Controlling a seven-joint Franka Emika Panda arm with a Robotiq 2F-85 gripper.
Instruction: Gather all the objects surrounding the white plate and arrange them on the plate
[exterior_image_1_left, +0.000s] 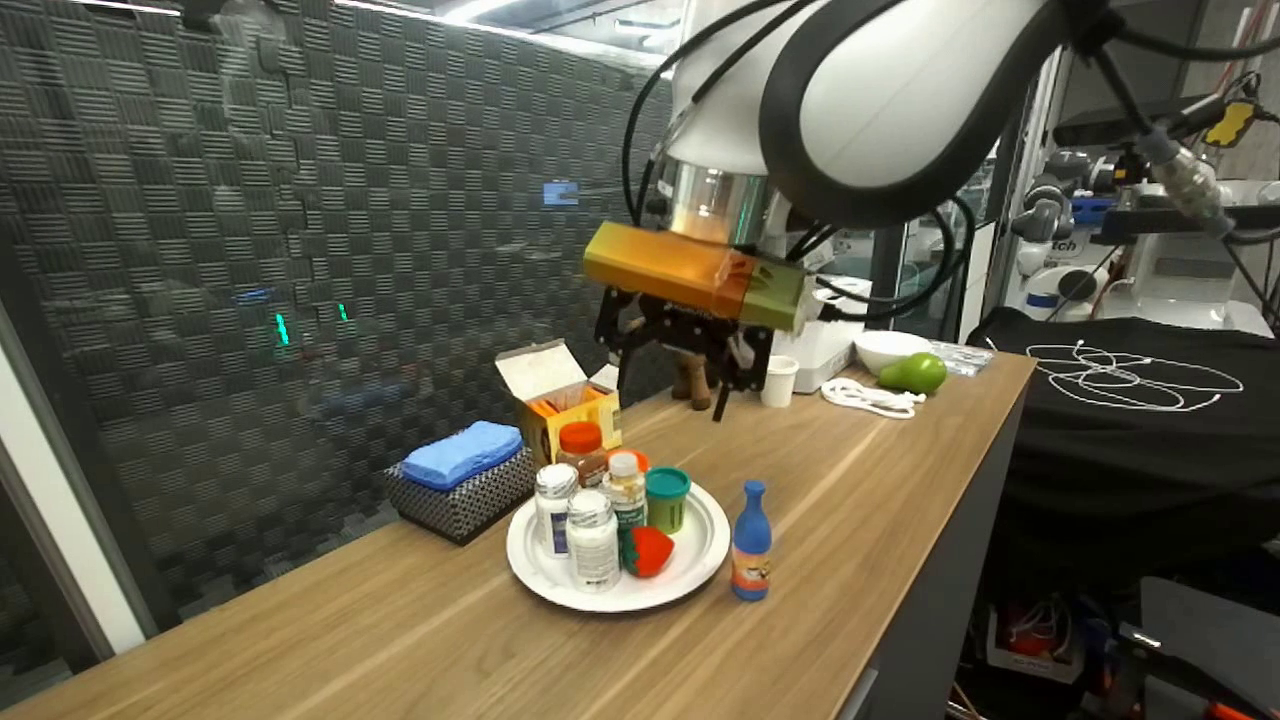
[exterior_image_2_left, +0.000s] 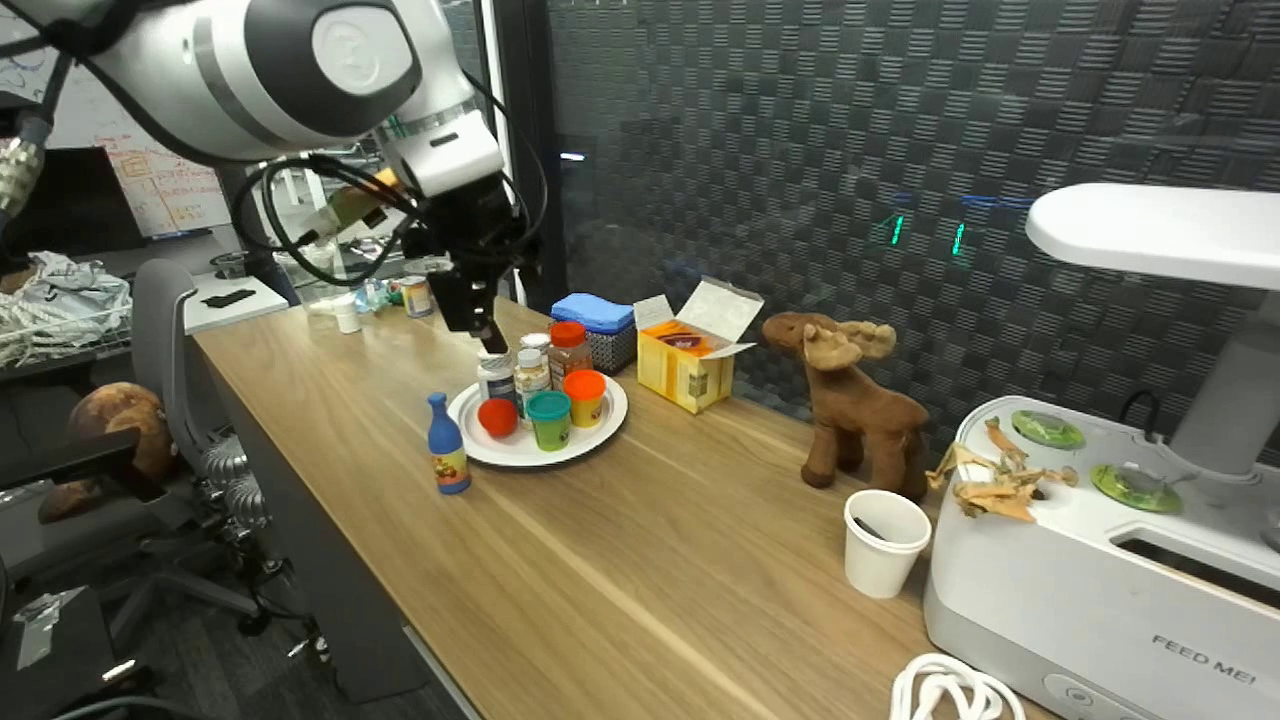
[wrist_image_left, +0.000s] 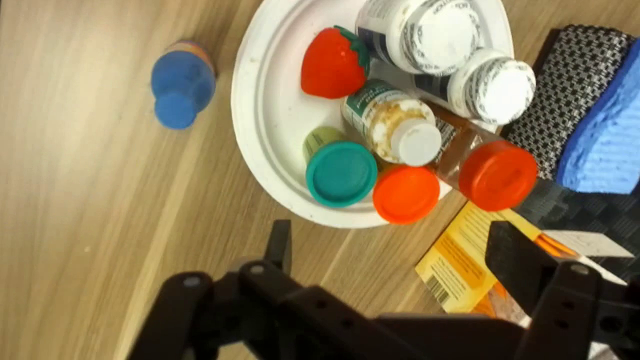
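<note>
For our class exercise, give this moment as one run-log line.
gripper: open, empty; white plate: four bottles, two tubs, strawberry; blue bottle: upright, off plate

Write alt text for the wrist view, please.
A white plate holds a strawberry, teal-lidded tub, orange-lidded tub, orange-capped jar and three white-capped bottles. At left, a blue bottle stands on the wooden counter; at bottom, the open claw holds nothing.

In the wrist view, the picture's edge cuts the plate (wrist_image_left: 243, 115) at twelve o'clock, the cloth (wrist_image_left: 607, 132) near three. In an exterior view, the gripper (exterior_image_1_left: 670, 400) hides most of the moose (exterior_image_1_left: 692, 382), a bottle (exterior_image_1_left: 625, 493) most of the tub (exterior_image_1_left: 642, 461) at its twelve.
</note>
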